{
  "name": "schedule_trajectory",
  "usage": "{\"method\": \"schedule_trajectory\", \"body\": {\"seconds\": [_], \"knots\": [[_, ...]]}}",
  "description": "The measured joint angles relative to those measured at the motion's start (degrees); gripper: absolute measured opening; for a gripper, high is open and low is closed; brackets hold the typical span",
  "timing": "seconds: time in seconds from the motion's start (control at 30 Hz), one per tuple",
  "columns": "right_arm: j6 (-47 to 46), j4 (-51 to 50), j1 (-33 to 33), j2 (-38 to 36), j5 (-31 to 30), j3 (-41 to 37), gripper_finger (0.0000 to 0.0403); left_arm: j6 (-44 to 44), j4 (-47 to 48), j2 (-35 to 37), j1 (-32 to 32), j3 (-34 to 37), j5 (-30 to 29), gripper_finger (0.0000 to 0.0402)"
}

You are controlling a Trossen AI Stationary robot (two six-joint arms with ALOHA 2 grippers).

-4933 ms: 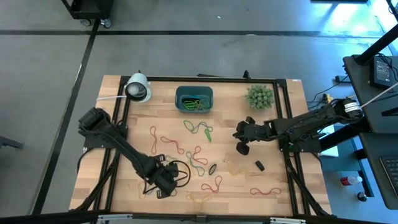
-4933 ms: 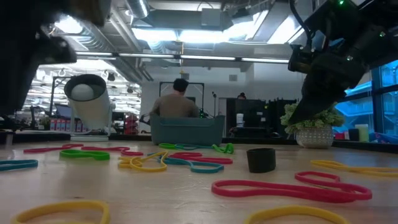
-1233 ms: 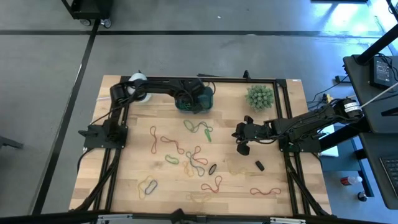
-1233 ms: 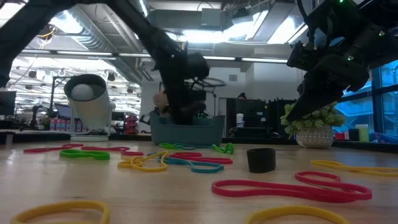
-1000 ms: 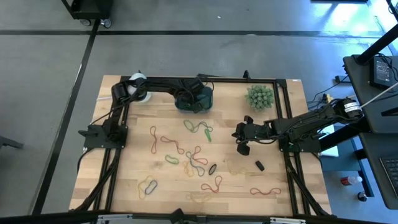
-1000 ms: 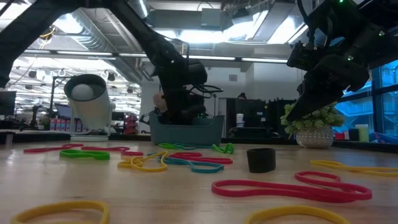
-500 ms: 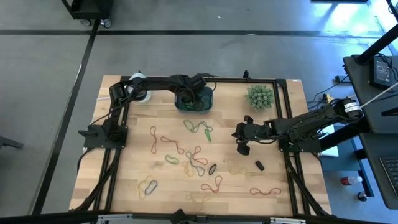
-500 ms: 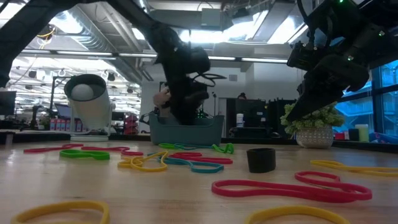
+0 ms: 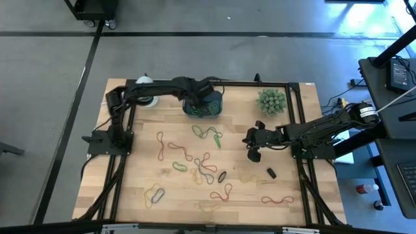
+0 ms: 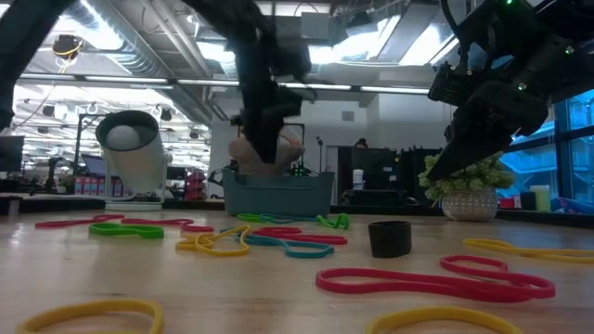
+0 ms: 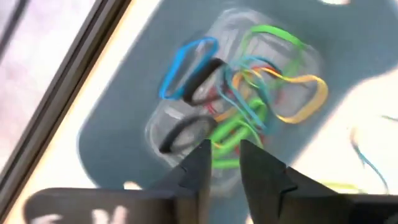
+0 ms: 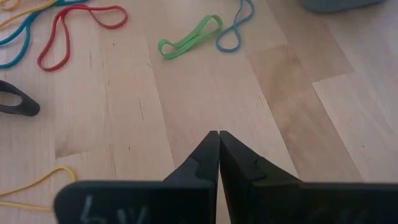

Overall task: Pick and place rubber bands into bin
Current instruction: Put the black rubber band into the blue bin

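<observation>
The teal bin (image 9: 211, 106) stands at the table's far edge and holds several rubber bands (image 11: 249, 93) in blue, green, yellow and red. My left gripper (image 11: 224, 149) hangs open above the bin (image 10: 278, 195), pointing steeply down, with nothing between its fingers. More rubber bands (image 9: 201, 162) lie loose on the wood in the table's middle and near part (image 10: 278, 241). My right gripper (image 12: 217, 134) is shut and empty. It waits above bare wood at the table's right (image 9: 252, 155), with a green band (image 12: 189, 37) lying ahead of it.
A white cylinder (image 9: 144, 88) stands left of the bin, partly under my left arm. A spiky green plant (image 9: 271, 101) stands right of the bin. A small black cup-like piece (image 10: 390, 238) and a black ring (image 9: 221, 176) lie among the bands. Black frame rails edge the table.
My left gripper has risen out of the bin and now hangs above its rim, drawn back a little toward the table's left. The bin and the loose bands have stayed where they were.
</observation>
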State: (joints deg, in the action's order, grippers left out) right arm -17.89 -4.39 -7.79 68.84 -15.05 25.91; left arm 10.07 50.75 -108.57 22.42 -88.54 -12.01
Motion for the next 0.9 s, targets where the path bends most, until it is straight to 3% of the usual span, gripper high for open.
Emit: {"method": "schedule_trajectory", "body": {"seconds": [0.2, 0.5, 0.7, 0.8, 0.9], "knots": [[-2.59, -0.52, 0.00, 0.10, -0.04, 0.00, 0.0016, 3.87, -3.60, 12.85, -10.52, 11.79, -2.44, 0.0007], [-7.41, -1.42, 0.00, 0.11, -0.04, 0.00, 0.0016, 18.95, -13.76, 31.68, -32.87, 34.73, -7.70, 0.0002], [-7.06, -0.77, 0.00, 0.11, -0.02, 0.00, 0.0016, 25.94, -23.62, 35.47, -44.17, 46.47, -13.86, 0.0001], [-7.17, -0.39, 0.00, 0.11, 0.00, 0.00, 0.0016, 26.87, -29.03, 35.25, -47.04, 50.60, -14.16, 0.0002], [-13.04, -3.80, -0.35, 0.11, 0.38, 1.22, 0.0008, 26.86, -33.93, 34.95, -48.19, 53.89, -14.23, 0.0001]]}}
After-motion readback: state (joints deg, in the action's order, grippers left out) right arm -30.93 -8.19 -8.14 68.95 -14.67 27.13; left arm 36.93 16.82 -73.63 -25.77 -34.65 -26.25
